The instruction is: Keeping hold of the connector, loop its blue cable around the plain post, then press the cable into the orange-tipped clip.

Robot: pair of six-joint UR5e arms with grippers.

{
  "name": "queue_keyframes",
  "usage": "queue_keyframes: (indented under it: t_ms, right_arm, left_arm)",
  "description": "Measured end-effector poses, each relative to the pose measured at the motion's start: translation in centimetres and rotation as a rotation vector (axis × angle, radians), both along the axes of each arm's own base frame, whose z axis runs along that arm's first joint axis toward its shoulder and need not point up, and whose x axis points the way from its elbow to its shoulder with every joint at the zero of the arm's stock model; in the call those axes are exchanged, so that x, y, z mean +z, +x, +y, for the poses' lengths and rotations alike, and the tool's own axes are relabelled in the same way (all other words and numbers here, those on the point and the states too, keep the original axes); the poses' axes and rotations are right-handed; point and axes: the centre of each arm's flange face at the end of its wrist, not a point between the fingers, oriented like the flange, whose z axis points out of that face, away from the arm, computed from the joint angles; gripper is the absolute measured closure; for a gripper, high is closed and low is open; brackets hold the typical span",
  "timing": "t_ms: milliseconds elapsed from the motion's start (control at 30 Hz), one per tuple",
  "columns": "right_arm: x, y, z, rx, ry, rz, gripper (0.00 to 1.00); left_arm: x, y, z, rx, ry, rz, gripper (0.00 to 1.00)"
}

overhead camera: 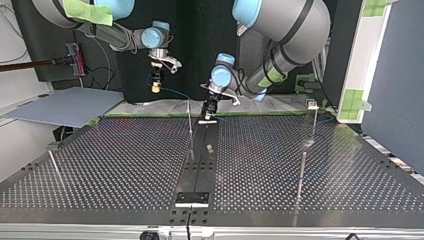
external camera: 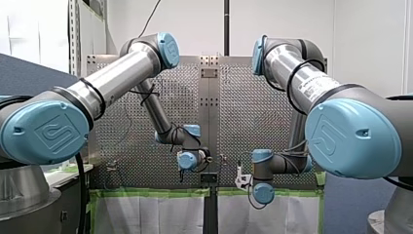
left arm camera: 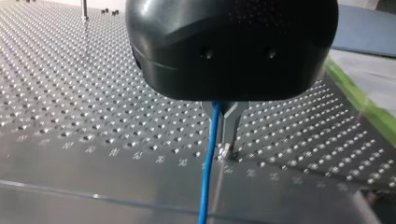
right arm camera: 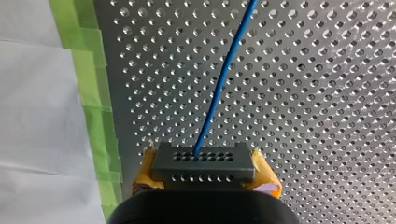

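Observation:
In the right wrist view my right gripper (right arm camera: 204, 179) is shut on the dark connector (right arm camera: 203, 164), with yellow pads on both its sides. The blue cable (right arm camera: 223, 77) runs from the connector out over the perforated plate. In the top view that gripper (overhead camera: 156, 86) hangs above the table's far edge, and the cable (overhead camera: 175, 92) arcs toward a thin plain post (overhead camera: 189, 116). My left gripper (overhead camera: 209, 113) stands beside that post with its tips down at the table. Its metal fingers (left arm camera: 227, 133) are shut, and the blue cable (left arm camera: 208, 168) passes close along them. No orange-tipped clip is clear.
More thin posts stand on the perforated table (overhead camera: 110, 165): two at the top view's right (overhead camera: 314, 120) (overhead camera: 301, 175) and one at its left (overhead camera: 55, 167). A dark centre strip (overhead camera: 200, 160) runs toward the near edge. Green tape (right arm camera: 95, 93) lines the plate's edge.

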Motion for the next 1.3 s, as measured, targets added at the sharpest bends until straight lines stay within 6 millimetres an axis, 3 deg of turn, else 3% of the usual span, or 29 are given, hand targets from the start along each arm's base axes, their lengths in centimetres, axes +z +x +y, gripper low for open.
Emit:
queue_keyframes:
  t_ms: [267,767,1300]
  right_arm:
    - [0.7,0.3,-2.0,-0.011,-0.016,-0.01,1.0]
    - [2.1,0.7,-5.6,-0.024,-0.036,-0.02,1.0]
    - [2.5,0.4,-7.1,-0.027,-0.042,-0.02,1.0]
  left_arm:
    - [1.3,2.4,0.5,0.009,-0.009,-0.002,1.0]
    - [2.7,4.9,1.5,0.032,-0.023,-0.011,1.0]
    - [3.0,5.6,1.8,0.035,-0.02,-0.008,1.0]
